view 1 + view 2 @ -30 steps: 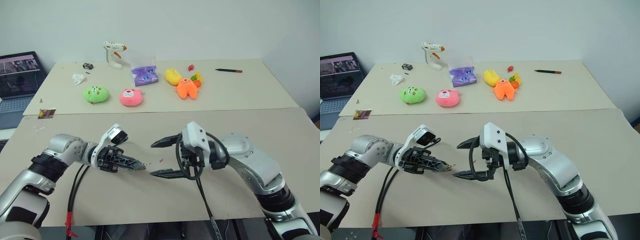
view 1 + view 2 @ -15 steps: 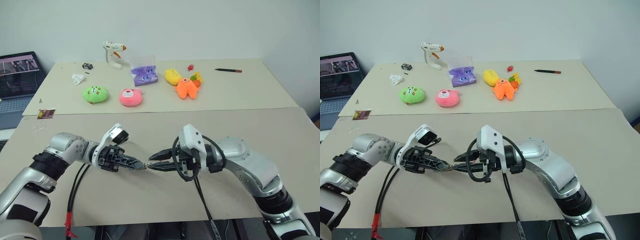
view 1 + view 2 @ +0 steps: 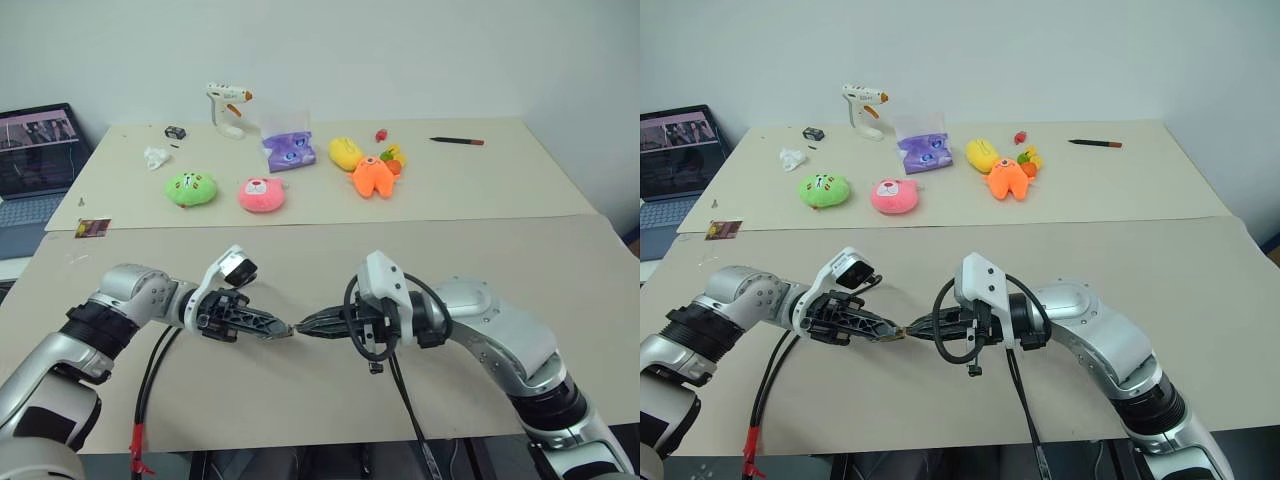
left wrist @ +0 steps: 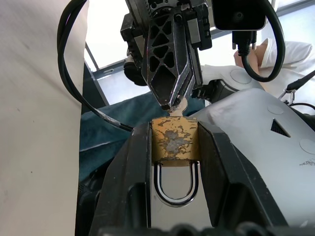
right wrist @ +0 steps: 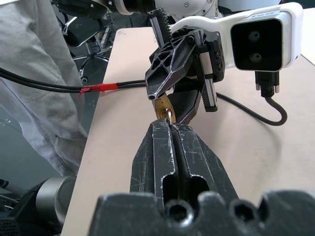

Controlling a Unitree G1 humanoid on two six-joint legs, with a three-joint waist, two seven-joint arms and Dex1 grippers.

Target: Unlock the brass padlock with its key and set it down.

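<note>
my left claw [image 4: 173, 162] was clamped on the small scuffed brass padlock [image 4: 174, 140], held above the beige counter [image 3: 300, 400]. my right claw [image 5: 172, 129] was pinched together on the thin silvery key [image 4: 175, 105] at the keyhole. next, probably letting go of the key.

Worn brass and matt black plastic showing over a dull beige top

The padlock [image 4: 174, 143] is showing scuffed, flaking golden metal with grey patches, and its shackle [image 4: 174, 184] is gleaming as smooth, bright silver metal. The left gripper [image 4: 174, 162] is presenting matt black plastic fingers, while the right gripper [image 5: 170, 129] is showing lightly scratched black plastic with an open lattice. The key [image 4: 177, 105] is looking like pale metal. The table [image 3: 300, 390] is lying matt and smooth. The toys [image 3: 264, 194] are looking like soft plush cloth.
</note>
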